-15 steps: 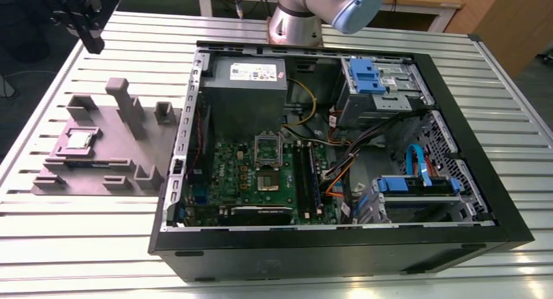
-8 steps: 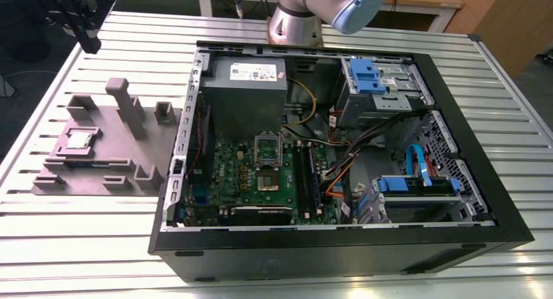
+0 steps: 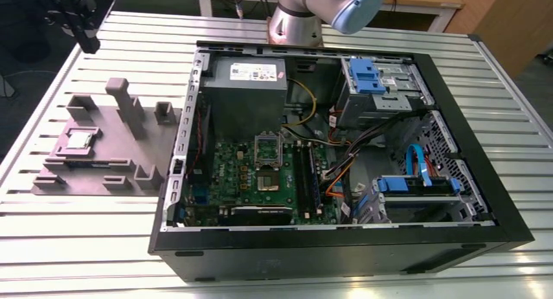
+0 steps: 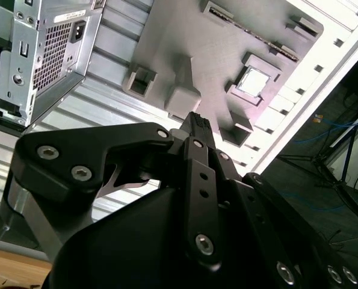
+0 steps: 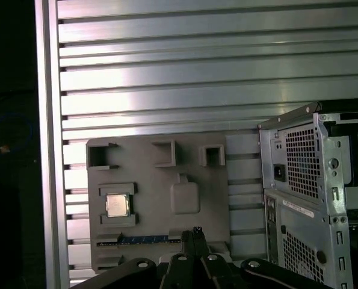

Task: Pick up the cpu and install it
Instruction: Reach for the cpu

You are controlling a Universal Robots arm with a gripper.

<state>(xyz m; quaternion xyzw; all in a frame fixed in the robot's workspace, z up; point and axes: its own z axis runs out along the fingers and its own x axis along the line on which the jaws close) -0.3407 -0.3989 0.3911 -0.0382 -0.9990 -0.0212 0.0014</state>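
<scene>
The cpu (image 3: 80,139) is a small silver-grey square lying in a recess of the grey holder block (image 3: 112,158), on the table at the exterior view's left of the open computer case (image 3: 346,244). Both wrist views show the cpu (image 4: 253,81) (image 5: 117,205) in its recess. My gripper (image 3: 85,43) hangs well above the table's far corner at the exterior view's left, apart from the cpu. In both wrist views the gripper (image 4: 197,120) (image 5: 195,231) has its fingers together and holds nothing. A shiny socket frame (image 3: 267,147) sits on the motherboard.
The holder block has upright posts (image 3: 118,92) and several empty pockets. Inside the case are a grey power supply (image 3: 246,85), blue drive bays (image 3: 373,76) and loose cables (image 3: 346,163). The case's perforated rear wall (image 5: 311,180) stands beside the block. The slatted table's edge (image 5: 46,150) is close.
</scene>
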